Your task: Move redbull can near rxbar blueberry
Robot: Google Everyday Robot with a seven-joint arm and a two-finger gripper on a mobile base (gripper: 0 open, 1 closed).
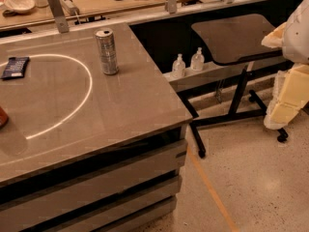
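Observation:
The redbull can, a tall silvery can with a pull-tab top, stands upright near the far right part of the grey tabletop. The rxbar blueberry, a flat dark navy wrapper, lies at the far left of the table, well apart from the can. My gripper is partly in view. A white and cream shape at the right edge is part of it, off the table and far from both things.
A thin bright arc of light curves across the tabletop between bar and can. A reddish object pokes in at the left edge. Two pump bottles stand on a low ledge right of the table. A dark rolling side table stands beyond them.

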